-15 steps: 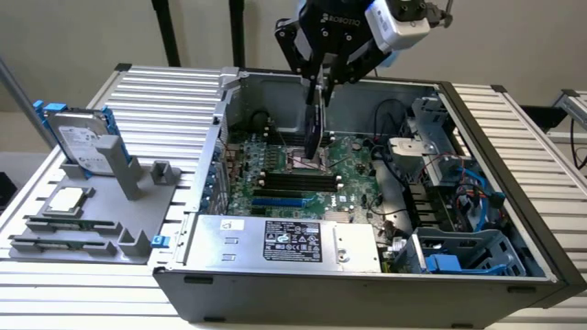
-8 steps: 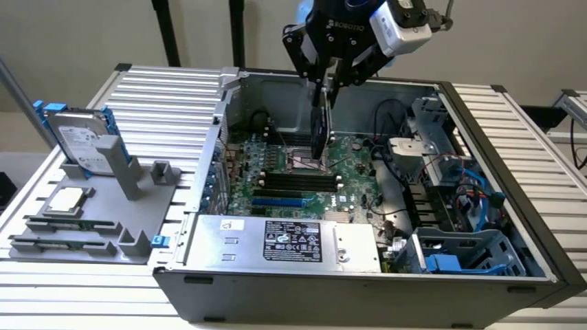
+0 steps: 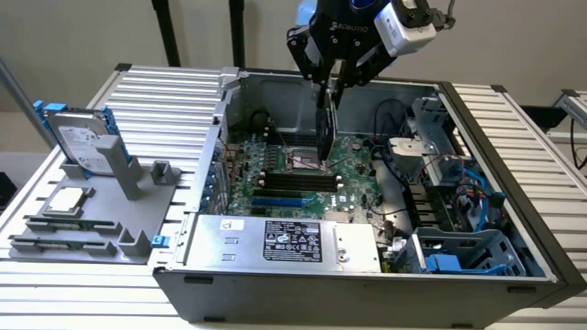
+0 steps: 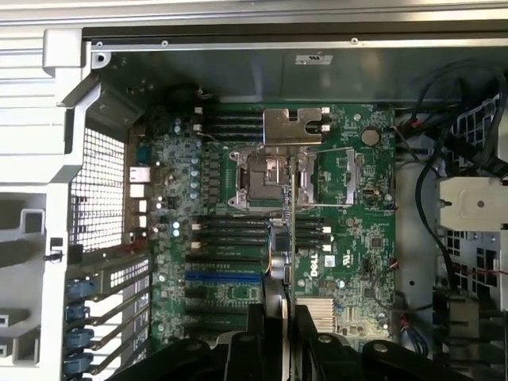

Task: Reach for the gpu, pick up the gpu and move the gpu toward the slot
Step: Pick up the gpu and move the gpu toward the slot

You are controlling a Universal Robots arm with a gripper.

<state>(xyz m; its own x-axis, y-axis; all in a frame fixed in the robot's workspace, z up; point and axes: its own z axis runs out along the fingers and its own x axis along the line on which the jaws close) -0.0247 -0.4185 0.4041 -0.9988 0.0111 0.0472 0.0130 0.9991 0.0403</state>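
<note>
Your hand (image 3: 332,84) is hanging straight down over the open computer case (image 3: 477,275), fingers pointing at the motherboard (image 3: 353,175). It is pinching the gpu (image 3: 326,127) by its top edge, so the card is dangling edge-on and upright inside the case, above the CPU socket (image 3: 303,161) area and clear of the board. In the wrist view you are looking down the thin card (image 4: 291,238) as it is running away from the black fingers (image 4: 317,349) across the green board. On the bench (image 3: 165,89), at the exterior view's left, a grey fixture (image 3: 92,220) is carrying the hard drive (image 3: 81,141).
</note>
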